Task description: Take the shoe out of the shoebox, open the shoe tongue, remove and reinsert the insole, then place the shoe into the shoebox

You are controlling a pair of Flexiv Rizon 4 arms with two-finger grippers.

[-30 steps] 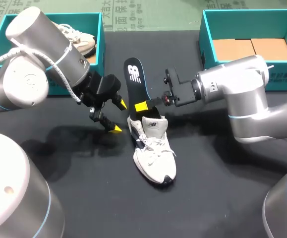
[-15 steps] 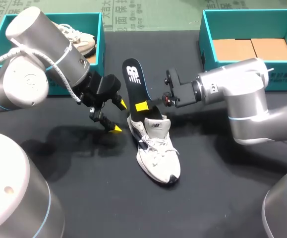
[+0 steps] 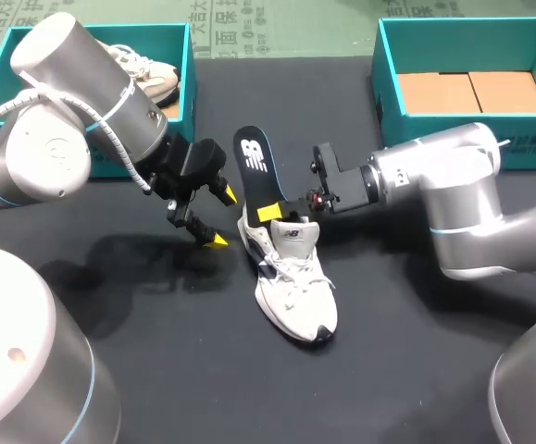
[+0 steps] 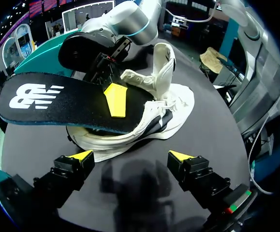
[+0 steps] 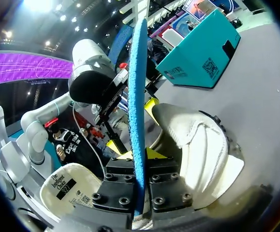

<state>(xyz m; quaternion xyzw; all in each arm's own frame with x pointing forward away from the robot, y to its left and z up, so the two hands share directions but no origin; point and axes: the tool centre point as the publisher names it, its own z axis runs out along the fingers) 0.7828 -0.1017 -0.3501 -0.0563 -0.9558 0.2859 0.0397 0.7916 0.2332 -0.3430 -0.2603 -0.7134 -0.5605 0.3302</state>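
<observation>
A white shoe lies on the black table, toe toward the front edge, with its tongue pulled up. My right gripper is shut on a black insole and holds it tilted up over the shoe's opening. The insole's lower end dips into the heel. In the right wrist view the insole shows edge-on between the right gripper fingers, with the shoe just beyond. My left gripper stands open just left of the shoe, empty. In the left wrist view the left gripper faces the shoe and the insole.
A teal shoebox at the back left holds another white shoe. A second teal shoebox at the back right has brown cardboard inside. Bare black table lies in front of the shoe.
My right gripper has closed on the insole and shifted it right and down toward the shoe's opening. The shoe has turned a little. The left arm has stayed put.
</observation>
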